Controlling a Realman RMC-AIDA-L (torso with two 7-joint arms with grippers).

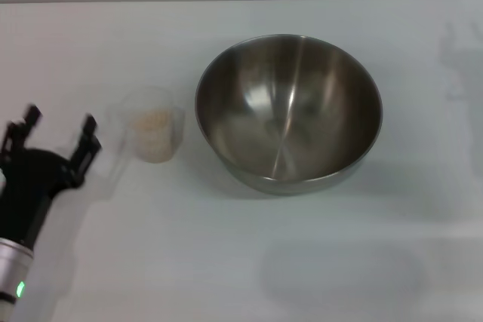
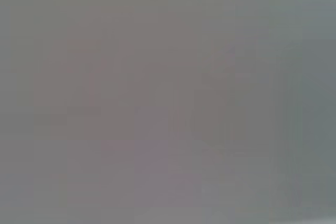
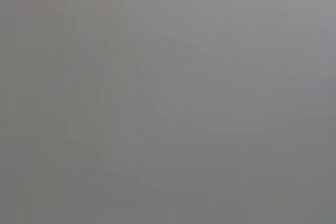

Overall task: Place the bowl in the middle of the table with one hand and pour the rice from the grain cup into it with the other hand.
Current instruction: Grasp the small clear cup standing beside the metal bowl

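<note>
The bowl (image 1: pixel 289 111) stands upright on the white worktop (image 1: pixel 226 262), roughly at its middle, and its shiny inside is empty. It serves as the landmark here. Just to the left of the bowl, close to its wall but with a thin gap showing, stands the grain cup (image 1: pixel 153 125), upright, with the rice (image 1: pixel 155 121) filling its lower part. Further left of the bowl, beyond the cup and a little nearer the robot, hangs the left hand (image 1: pixel 59 132), its two fingers spread apart and holding nothing. The right hand shows in no view, and both wrist views give only a blank grey surface.

Judging from how things lie, the bowl is placed and the pour is not yet done.

The cup looks light, thin-walled and smooth, so it probably flexes and slips under a hard squeeze. It would likely tip if nudged from the side, and it could knock against the bowl. The best hold seems to be across the body at about mid-height, above the rice level, with the fingers on opposite walls. I cannot make out the small handle clearly, so I would not count on it. The rice is loose and will run quickly once the cup tilts, so a slow tilt over the bowl's wide mouth suits it. The steel bowl is stiff and heavier, but may slide if bumped.
</note>
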